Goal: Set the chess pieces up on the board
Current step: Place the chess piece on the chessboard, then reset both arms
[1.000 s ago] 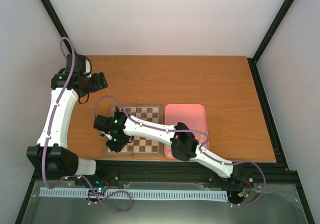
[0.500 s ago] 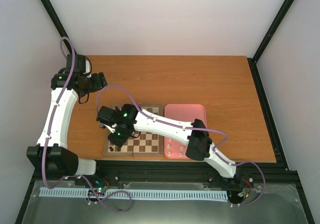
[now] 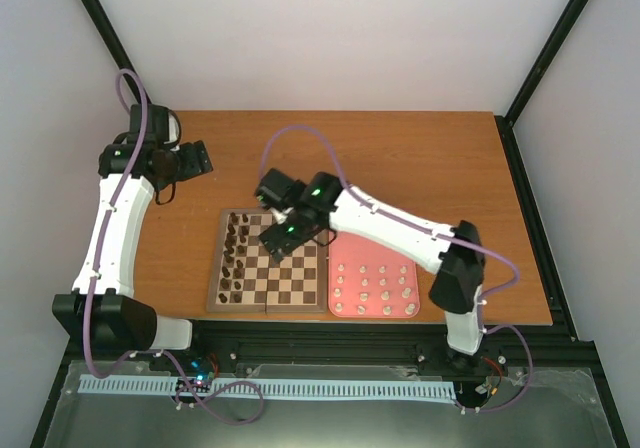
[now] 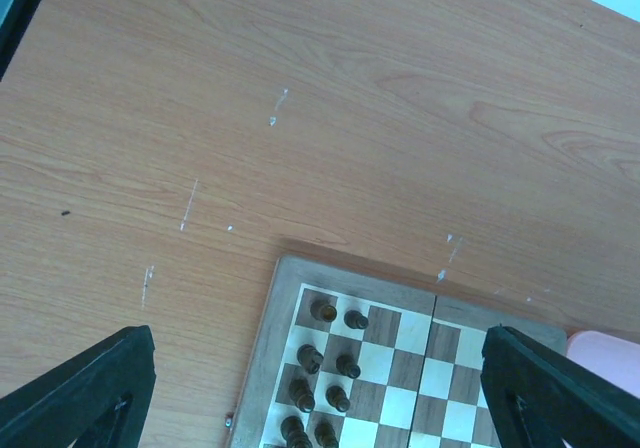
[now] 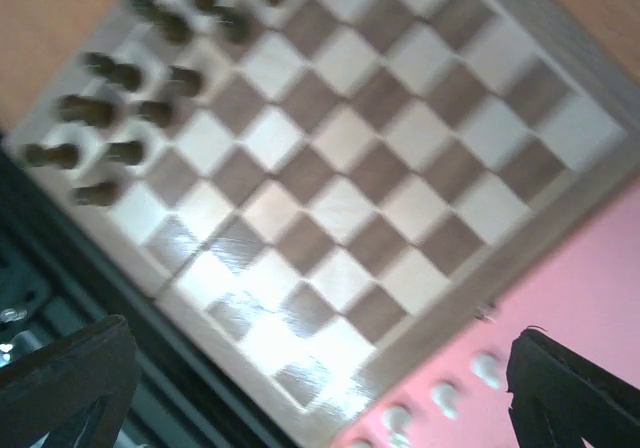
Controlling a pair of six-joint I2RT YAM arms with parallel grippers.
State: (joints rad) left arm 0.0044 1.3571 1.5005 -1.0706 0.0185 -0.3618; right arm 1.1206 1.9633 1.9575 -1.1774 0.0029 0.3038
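Note:
The board (image 3: 290, 280) lies at the near edge of the table, left of the middle. Dark brown chess pieces (image 3: 236, 256) stand in its two left columns, and they also show in the left wrist view (image 4: 325, 368) and the right wrist view (image 5: 130, 108). Cream chess pieces (image 3: 375, 288) sit in rows in the pink tray (image 3: 352, 253). My right gripper (image 3: 281, 238) hovers over the board's far middle, open and empty (image 5: 320, 368). My left gripper (image 3: 190, 160) hangs open and empty over bare table beyond the board's far left corner (image 4: 318, 388).
The pink tray (image 5: 590, 298) touches the board's right side (image 5: 340, 208). The black frame rail runs just past the board's near edge. My right arm arches over the tray's far end. Bare wood stretches behind and to the right.
My right gripper has opened and swung from the board's near left corner up and right to its far middle, uncovering the dark pieces and the tray. The left arm stayed still.

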